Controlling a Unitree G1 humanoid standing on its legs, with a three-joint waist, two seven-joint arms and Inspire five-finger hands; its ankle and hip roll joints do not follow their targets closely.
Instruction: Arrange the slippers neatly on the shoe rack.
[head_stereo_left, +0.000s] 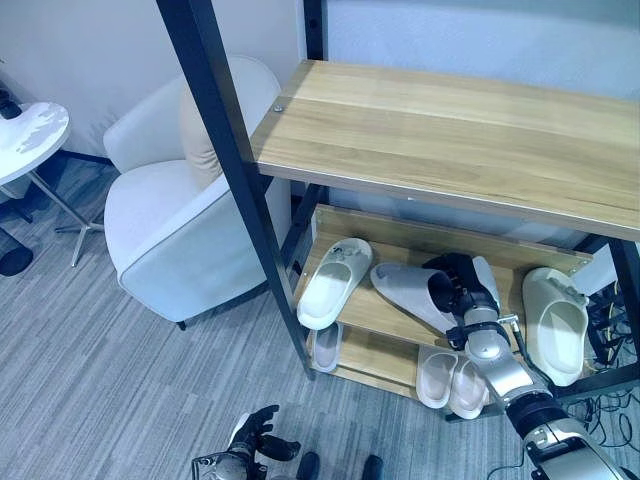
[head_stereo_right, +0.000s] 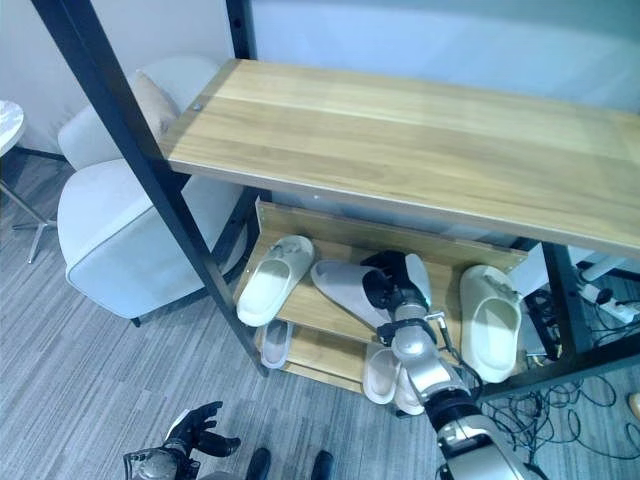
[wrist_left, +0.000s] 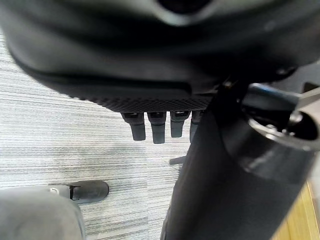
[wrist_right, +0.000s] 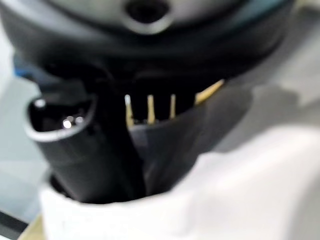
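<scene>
Right hand (head_stereo_left: 455, 290) gripping slipper (head_stereo_left: 410, 292) (no print), shoe rack (head_stereo_left: 440, 130)

Shoe rack (head_stereo_left: 450, 130) is standing at centre-right on the floor (head_stereo_left: 90, 380), its top board overhanging two lower shelves. On the middle shelf (head_stereo_left: 385, 310), three slippers are lying in a row: left slipper (head_stereo_left: 335, 282) tilting over the near edge, middle slipper (head_stereo_left: 412, 294) lying slantwise, right slipper (head_stereo_left: 556, 322) well apart near the right post. The right hand (head_stereo_left: 462, 290) is resting on the middle slipper, thumb tucked into its opening, fingers outside. On the bottom shelf (head_stereo_left: 375, 355), one slipper (head_stereo_left: 326, 347) is lying at left, a pair (head_stereo_left: 452, 380) side by side at right. An armchair (head_stereo_left: 185, 200) is sitting left of the rack; a round table (head_stereo_left: 28, 135) is standing at far left. The left hand (head_stereo_left: 255, 440) is hanging near, low over the floor.
</scene>
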